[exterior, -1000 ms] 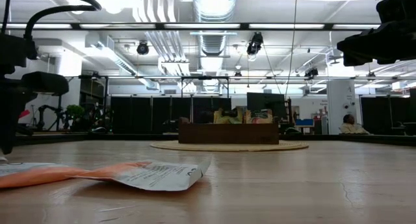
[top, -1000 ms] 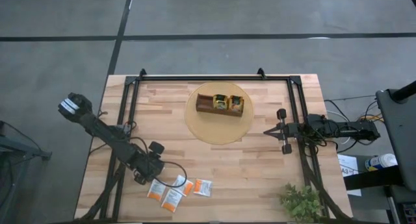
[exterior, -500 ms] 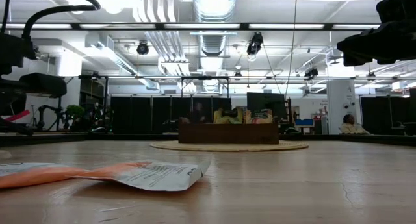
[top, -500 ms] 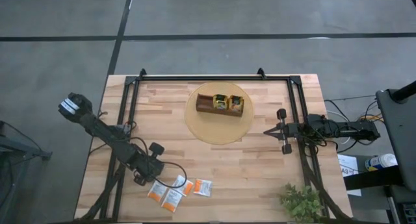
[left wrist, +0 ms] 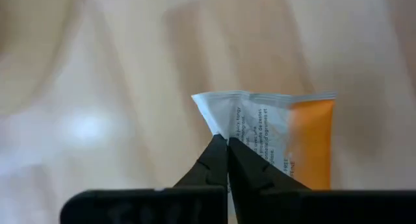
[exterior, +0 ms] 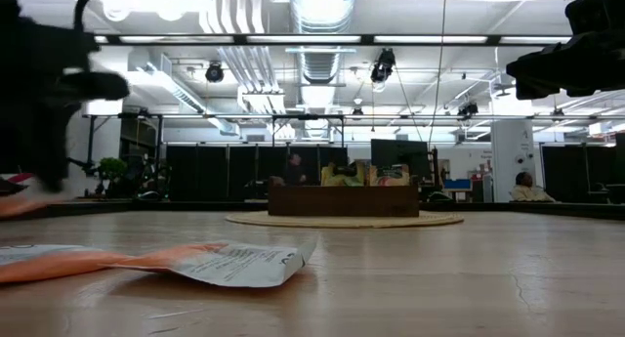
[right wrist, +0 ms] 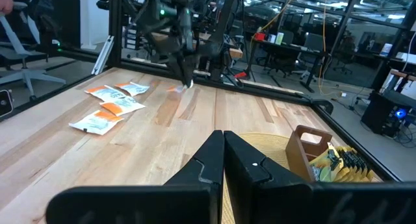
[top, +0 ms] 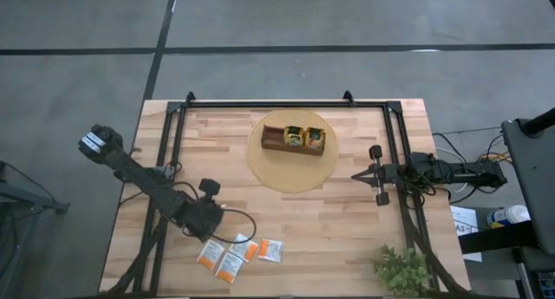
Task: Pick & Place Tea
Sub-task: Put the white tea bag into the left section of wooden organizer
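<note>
My left gripper [top: 216, 232] hangs over the table's near left part, shut on a white-and-orange tea packet [left wrist: 279, 139]; the right wrist view shows that gripper [right wrist: 186, 81] above the wood. Several more tea packets [top: 231, 263] lie flat on the table just nearer, also in the low view [exterior: 225, 262]. A brown wooden tray [top: 274, 139] stands on a round mat [top: 292, 173] at the far middle, with yellow-green packets [top: 303, 139] upright in two compartments. My right gripper [top: 357, 175] waits shut and level at the right side, touching nothing. My left gripper pinches the packet's white end [left wrist: 224, 128], near one corner, between its two fingertips [left wrist: 214, 156]. The fingers slant down from above. The packet sticks out beyond the fingertips, lifted clear of the table.
A black frame rail [top: 286, 103] runs along the far edge and down both sides. A small green plant [top: 401, 269] stands at the near right corner. Bare wood lies between the loose packets and the round mat.
My left gripper has risen from the table beside the loose packets and gone a little toward the far edge, tipping less steeply. The white-and-orange packet has come up with it, clear of the wood. The other packets lie as before.
</note>
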You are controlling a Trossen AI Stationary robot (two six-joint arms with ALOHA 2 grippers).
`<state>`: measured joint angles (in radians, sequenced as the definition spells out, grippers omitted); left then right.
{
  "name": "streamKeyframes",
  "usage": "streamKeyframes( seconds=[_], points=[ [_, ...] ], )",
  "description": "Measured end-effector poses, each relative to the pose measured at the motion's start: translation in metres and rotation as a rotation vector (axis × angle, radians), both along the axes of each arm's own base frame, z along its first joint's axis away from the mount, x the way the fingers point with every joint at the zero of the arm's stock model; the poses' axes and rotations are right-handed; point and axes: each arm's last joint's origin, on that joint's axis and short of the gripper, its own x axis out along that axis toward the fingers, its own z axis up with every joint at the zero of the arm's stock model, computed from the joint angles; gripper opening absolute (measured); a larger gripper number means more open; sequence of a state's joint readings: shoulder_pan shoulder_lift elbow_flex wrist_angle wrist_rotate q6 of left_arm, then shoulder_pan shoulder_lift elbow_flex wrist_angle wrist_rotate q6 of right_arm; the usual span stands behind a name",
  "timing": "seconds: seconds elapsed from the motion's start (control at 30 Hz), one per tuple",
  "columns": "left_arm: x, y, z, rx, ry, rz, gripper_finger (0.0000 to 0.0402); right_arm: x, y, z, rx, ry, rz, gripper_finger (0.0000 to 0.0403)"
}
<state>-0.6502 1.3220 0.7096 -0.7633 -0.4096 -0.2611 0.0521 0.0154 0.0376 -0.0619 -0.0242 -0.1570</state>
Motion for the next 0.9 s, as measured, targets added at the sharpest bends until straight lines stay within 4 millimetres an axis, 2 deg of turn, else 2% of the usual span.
streamKeyframes(
  seconds=[0.23, 0.4, 0.6, 0.9],
  points=[
    [0.027, 0.012, 0.042, 0.260, -0.233, 0.098, 0.0001, 0.000, 0.000, 0.000, 0.000, 0.000, 0.000, 0.0009],
    [0.050, 0.033, 0.066, 0.451, -0.315, 0.177, 0.0001, 0.000, 0.000, 0.000, 0.000, 0.000, 0.000, 0.0009],
    [0.082, 0.060, 0.071, 0.545, -0.310, 0.214, 0.0000, 0.000, 0.000, 0.000, 0.000, 0.000, 0.000, 0.0009],
    [0.117, 0.098, 0.062, 0.580, -0.298, 0.245, 0.0000, 0.000, 0.000, 0.000, 0.000, 0.000, -0.001, 0.0009]
  ],
)
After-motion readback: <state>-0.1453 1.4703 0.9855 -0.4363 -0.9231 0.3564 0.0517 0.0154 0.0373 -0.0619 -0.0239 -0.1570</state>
